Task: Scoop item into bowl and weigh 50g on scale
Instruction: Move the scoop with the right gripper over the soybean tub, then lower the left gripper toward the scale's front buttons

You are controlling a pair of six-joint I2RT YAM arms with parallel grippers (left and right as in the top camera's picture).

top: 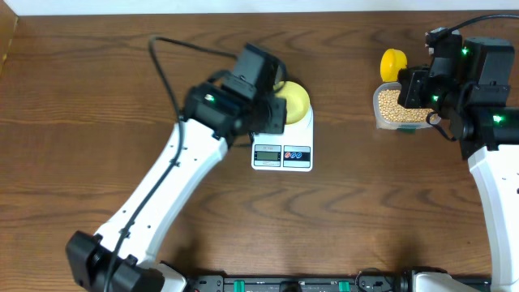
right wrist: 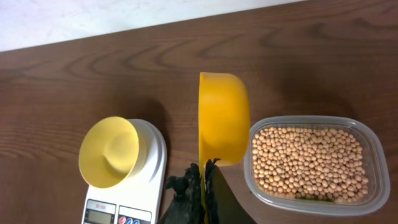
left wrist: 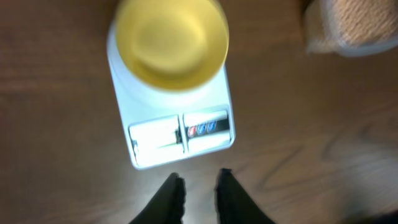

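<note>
The pale-yellow bowl (top: 297, 99) stands empty on the white scale (top: 282, 152); both also show in the left wrist view (left wrist: 171, 43) (left wrist: 180, 134) and the right wrist view (right wrist: 112, 152) (right wrist: 152, 155). My left gripper (left wrist: 199, 186) is nearly shut and empty, hovering just in front of the scale's display edge. The tan beans (right wrist: 308, 158) fill a clear tub (top: 397, 105). My right gripper (right wrist: 204, 173) is shut on the handle of a yellow scoop (right wrist: 222, 118), whose empty cup hangs beside the tub's left wall.
The left arm (top: 174, 174) stretches diagonally across the brown wooden table (top: 97, 97) and covers part of the scale's left side. The scoop cup (top: 393, 61) is held up above the table. The tub also shows in the left wrist view (left wrist: 354, 25).
</note>
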